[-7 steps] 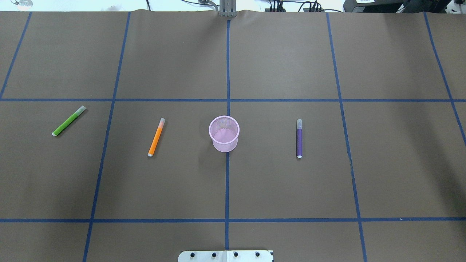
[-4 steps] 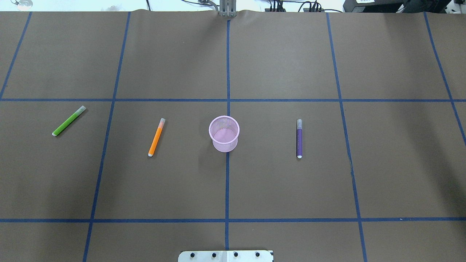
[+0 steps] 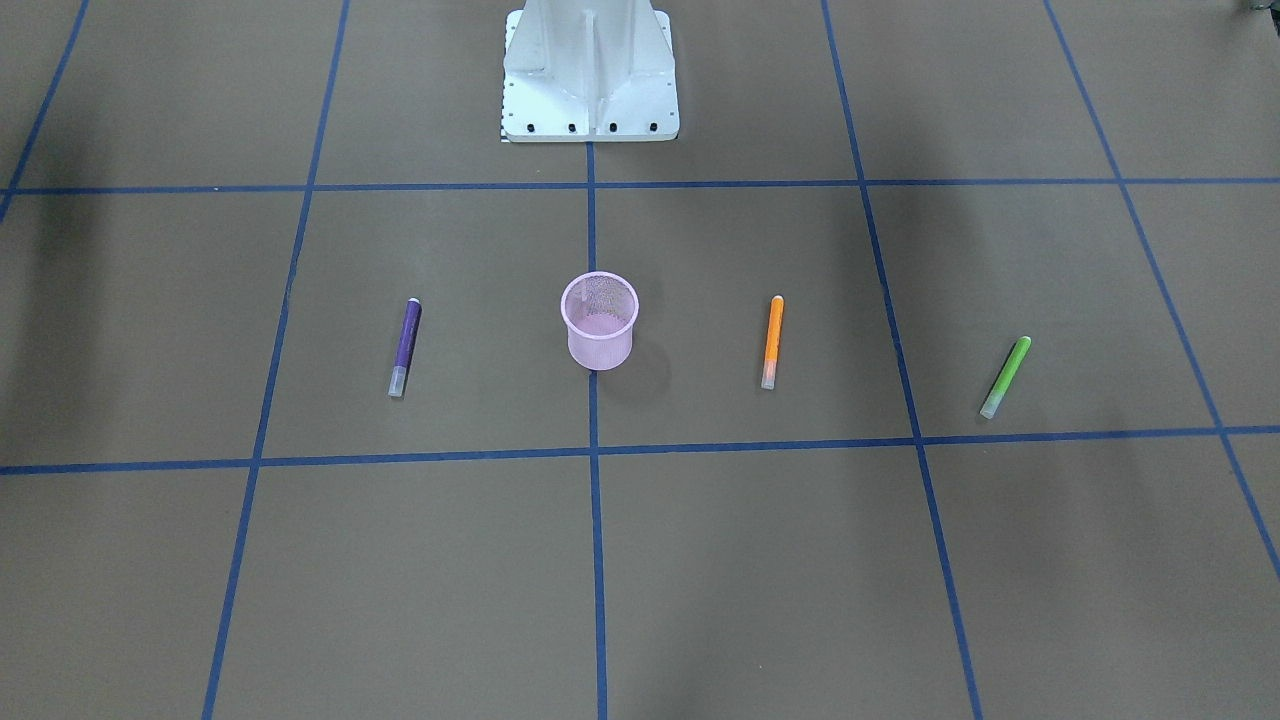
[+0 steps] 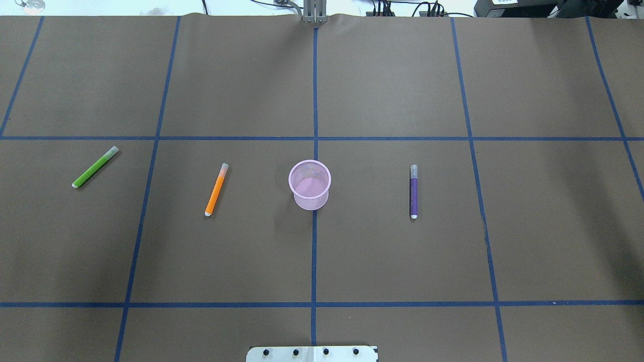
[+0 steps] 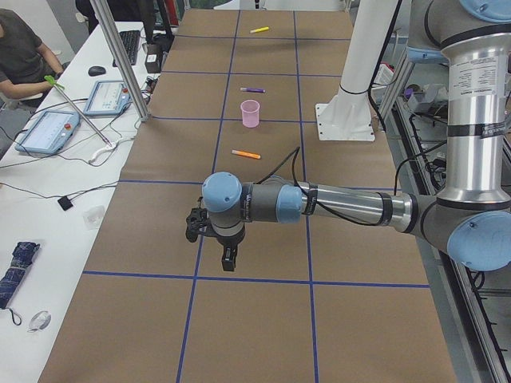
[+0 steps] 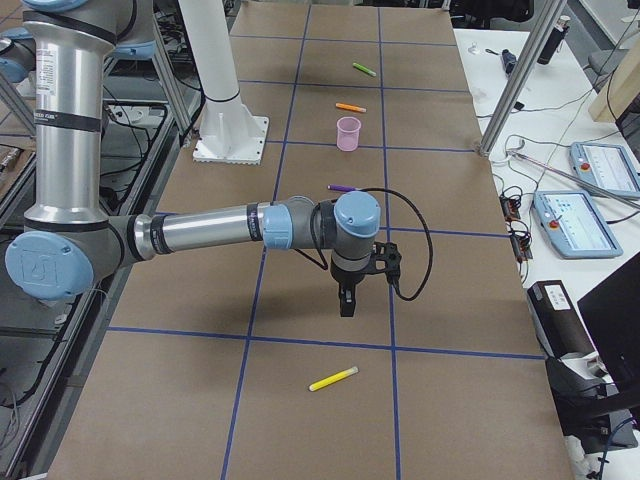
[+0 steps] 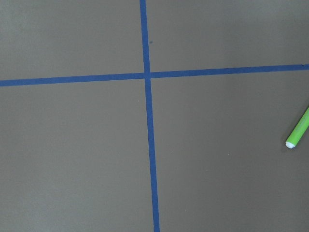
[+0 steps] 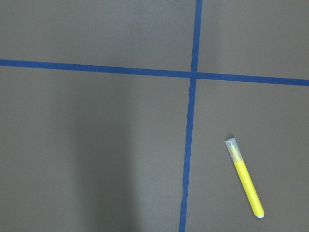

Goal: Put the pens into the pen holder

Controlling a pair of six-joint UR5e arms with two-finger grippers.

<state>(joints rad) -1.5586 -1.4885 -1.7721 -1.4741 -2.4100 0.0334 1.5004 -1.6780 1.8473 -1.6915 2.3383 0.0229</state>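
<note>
Pink wire mesh makes the pen holder (image 4: 310, 184), a small round cup standing upright on the middle blue tape line (image 4: 314, 251) of the brown paper table (image 4: 402, 75). Looking down into it, only its own pink bottom shows. All four pens lie flat on the table, outside the cup. The orange pen (image 4: 216, 189) is near the cup on the robot's left. The green pen (image 4: 95, 167) lies farther out that way, tilted. The purple pen (image 4: 413, 191) is near the cup on the robot's right, and it lies straight. The yellow pen (image 8: 245, 177) is well apart from the cup, at the far right end of the table. The white robot base (image 3: 590, 70) stands behind the cup. The left arm (image 5: 343, 209) reaches out over the left end of the table. The left gripper (image 5: 227, 255) points down over the paper, near the green pen. The right arm (image 6: 200, 232) reaches over the right end. The right gripper (image 6: 346, 300) points down, near the yellow pen. Both grippers are well apart from the cup. You cannot tell from these side views if their fingers are spread or pressed together. A person (image 5: 20, 48) sits at a side desk beside the table.
</note>
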